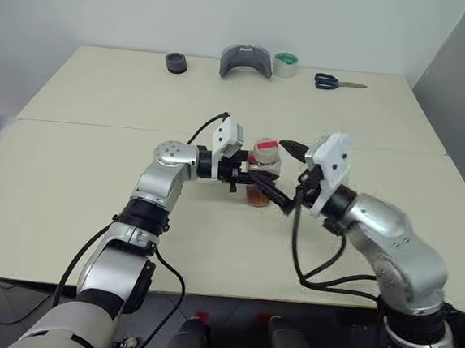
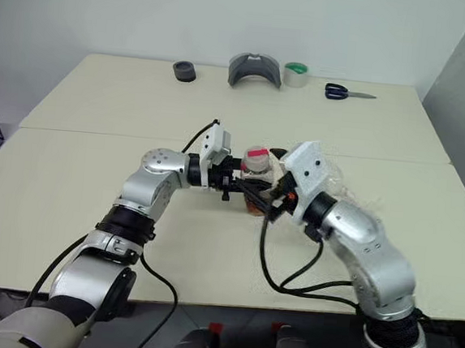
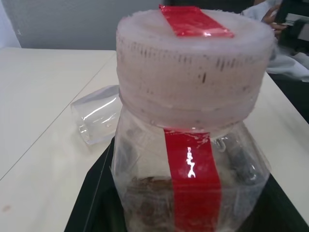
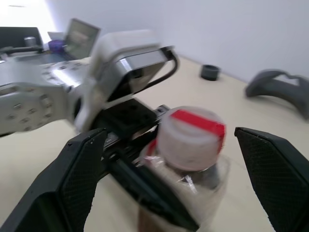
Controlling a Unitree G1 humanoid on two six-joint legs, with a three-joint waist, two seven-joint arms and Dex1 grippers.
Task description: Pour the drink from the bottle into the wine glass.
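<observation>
At bench centre in the head views, the left claw (image 1: 244, 175) pinches the bottle (image 1: 263, 173) upright, cap (image 1: 265, 150) still on. From the right wrist, the right claw (image 4: 193, 159) stands spread around the cap at twelve o'clock, likely to unscrew it.

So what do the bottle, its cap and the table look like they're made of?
The bottle looks like thin clear plastic: see-through, with shiny crinkled walls and a glossy red strip down the front. Its cap seems a milky, matte plastic with fine ribs around the side and red tape over the top. The table has a smooth, pale cream matte surface, maybe laminate; that can't be told for sure.
</observation>
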